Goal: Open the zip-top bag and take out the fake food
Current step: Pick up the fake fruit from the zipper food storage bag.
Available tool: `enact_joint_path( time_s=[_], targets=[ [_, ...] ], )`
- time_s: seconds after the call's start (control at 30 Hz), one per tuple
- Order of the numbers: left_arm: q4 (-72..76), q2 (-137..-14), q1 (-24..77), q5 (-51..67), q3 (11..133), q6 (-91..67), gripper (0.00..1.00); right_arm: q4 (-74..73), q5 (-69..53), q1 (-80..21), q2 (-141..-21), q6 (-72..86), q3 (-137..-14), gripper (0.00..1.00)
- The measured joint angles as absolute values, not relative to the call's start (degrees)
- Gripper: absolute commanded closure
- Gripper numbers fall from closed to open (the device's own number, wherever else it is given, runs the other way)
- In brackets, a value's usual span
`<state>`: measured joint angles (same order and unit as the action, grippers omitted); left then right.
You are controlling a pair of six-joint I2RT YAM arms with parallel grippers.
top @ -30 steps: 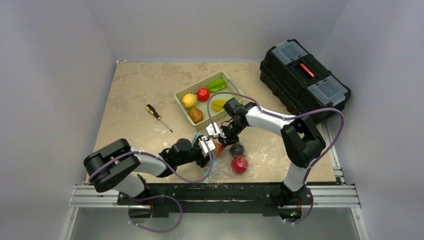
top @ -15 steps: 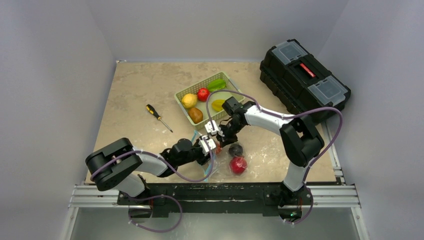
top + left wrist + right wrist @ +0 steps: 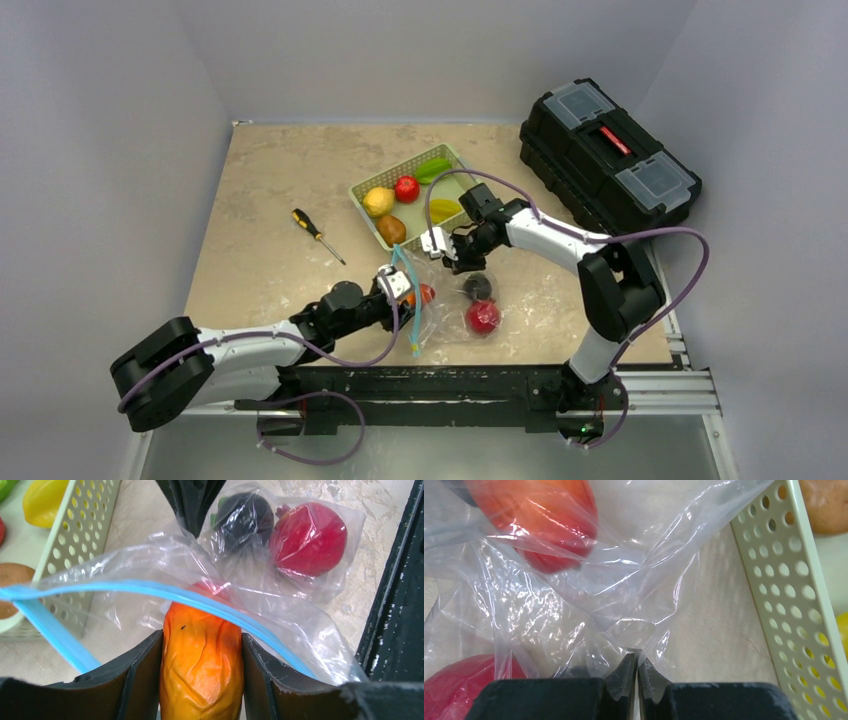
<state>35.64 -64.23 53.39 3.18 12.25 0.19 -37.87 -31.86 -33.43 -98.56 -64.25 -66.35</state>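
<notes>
**Left tool** [image 3: 200, 636]: half open, both black fingers [image 3: 142, 675] pressed against the sides of the orange fake food piece [image 3: 201, 670], a wrinkled orange-to-red item. Its far end appears to sit at the bag's mouth, under the blue zipper strip [image 3: 125, 588]; the film blurs this.

**Right tool** [image 3: 638, 664]: closed, fingertips pinching a fold of the clear film just beside the basket wall.

**Zip-top bag** [image 3: 440, 325]: on the counter [image 3: 270, 190] between the two tools, near the front edge, mouth open toward the left tool. Inside: dark purple fruit [image 3: 245, 516] and red fruit [image 3: 310, 537], touching each other at the closed end.

**Green basket** [image 3: 362, 187]: beyond the bag, holding a yellow pear [image 3: 378, 201], red tomato [image 3: 406, 188], green vegetable [image 3: 433, 168], yellow piece [image 3: 443, 209] and brown piece [image 3: 391, 229].

**Screwdriver** [image 3: 317, 235]: left of the basket, apart from it.

**Black toolbox** [image 3: 608, 160]: far right corner, lid closed.
</notes>
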Motion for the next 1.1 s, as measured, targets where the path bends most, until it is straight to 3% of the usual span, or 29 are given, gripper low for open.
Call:
enact_joint_path(
  time_s=[0.63, 0.87, 1.1],
  targets=[
    [7.42, -49.23, 49.63, -2.96, 17.74, -15.53, 1.0, -36.34, -29.41, -31.05, -96.25, -64.51, -65.21, 0.96],
    [0.3, -45.93, 40.69, 3.33, 20.67, -22.41, 1.0, -36.34, -29.39, -31.05, -96.25, -64.51, -65.21, 0.95],
    [-6.7, -44.1, 38.94, 6.24, 25.3, -25.1, 1.0, -36.32, -29.34, -31.05, -96.25, -64.51, -65.21, 0.96]
  ],
)
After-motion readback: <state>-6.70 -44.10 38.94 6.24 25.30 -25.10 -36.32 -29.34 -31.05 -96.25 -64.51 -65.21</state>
